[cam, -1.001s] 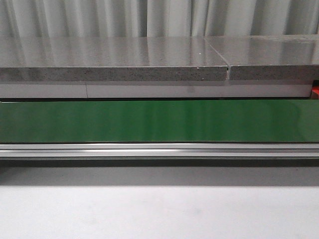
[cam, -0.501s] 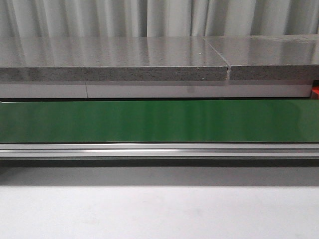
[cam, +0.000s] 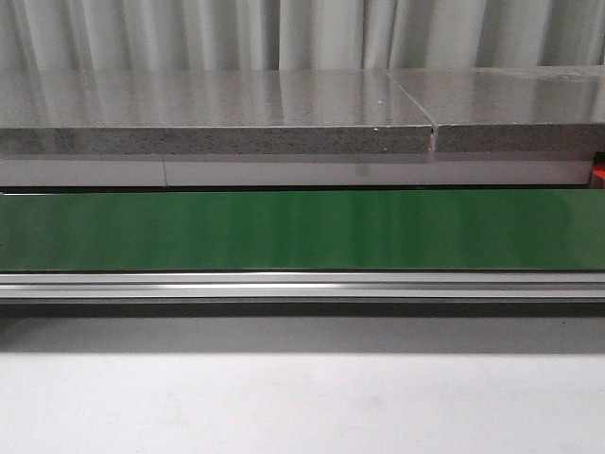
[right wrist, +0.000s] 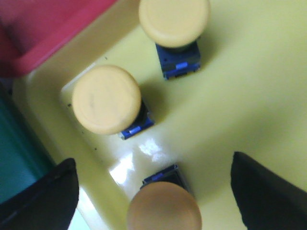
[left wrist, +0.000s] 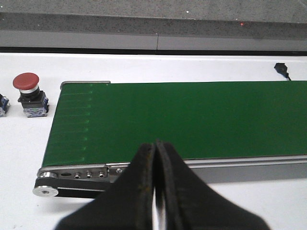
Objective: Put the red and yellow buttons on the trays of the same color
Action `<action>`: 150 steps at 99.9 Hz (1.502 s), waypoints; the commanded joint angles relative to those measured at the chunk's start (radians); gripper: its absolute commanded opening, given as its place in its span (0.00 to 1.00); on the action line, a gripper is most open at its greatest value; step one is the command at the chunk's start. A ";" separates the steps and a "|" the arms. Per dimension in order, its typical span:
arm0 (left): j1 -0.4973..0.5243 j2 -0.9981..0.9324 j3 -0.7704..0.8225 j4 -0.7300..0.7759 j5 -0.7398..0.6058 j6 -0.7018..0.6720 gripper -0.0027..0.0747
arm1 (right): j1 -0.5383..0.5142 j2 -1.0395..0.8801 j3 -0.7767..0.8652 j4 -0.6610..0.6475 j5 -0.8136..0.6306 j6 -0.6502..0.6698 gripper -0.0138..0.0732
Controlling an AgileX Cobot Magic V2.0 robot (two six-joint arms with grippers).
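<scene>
Yellow buttons do not show in the front view; nor do the trays or my arms. It shows only the green conveyor belt [cam: 302,230], bare, in front of the grey stone ledge [cam: 217,118], with the white worktop [cam: 302,397] nearest me. Nothing there has changed over the last second, so I judge no new button is arriving on the part of the belt I can see.

In the left wrist view, my left gripper [left wrist: 156,191] is closed on nothing, its fingers pressed together above the belt's near edge. One red button [left wrist: 29,93] stands on the worktop just beside the belt's end, not yet on a tray.

In the right wrist view, my right gripper [right wrist: 153,191] is wide open over the yellow tray [right wrist: 240,96], holding nothing. I count three yellow buttons in it: one [right wrist: 175,31], a second [right wrist: 108,100], and a third [right wrist: 164,208] between my fingers, apparently just set down. A corner of the red tray [right wrist: 43,28] adjoins it.
</scene>
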 commanded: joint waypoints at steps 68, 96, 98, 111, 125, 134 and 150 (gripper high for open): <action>-0.008 0.003 -0.026 -0.014 -0.074 0.000 0.01 | 0.553 -0.599 -0.021 0.015 -0.090 -0.150 0.89; -0.008 0.003 -0.026 -0.014 -0.074 0.000 0.01 | 0.655 -0.631 -0.021 0.015 -0.046 -0.182 0.86; -0.008 0.003 -0.026 -0.014 -0.074 0.000 0.01 | 0.655 -0.631 -0.021 0.015 -0.044 -0.182 0.84; -0.008 0.003 -0.026 -0.014 -0.074 0.000 0.01 | 0.655 -0.631 -0.021 0.015 -0.044 -0.182 0.62; -0.008 0.003 -0.026 -0.014 -0.074 0.000 0.01 | 0.655 -0.631 -0.021 0.015 -0.035 -0.182 0.29; -0.008 0.003 -0.026 -0.014 -0.074 0.000 0.01 | 0.655 -0.631 -0.021 0.015 -0.025 -0.182 0.12; -0.008 0.003 -0.026 -0.014 -0.074 0.000 0.01 | 0.655 -0.631 -0.021 0.015 -0.025 -0.182 0.08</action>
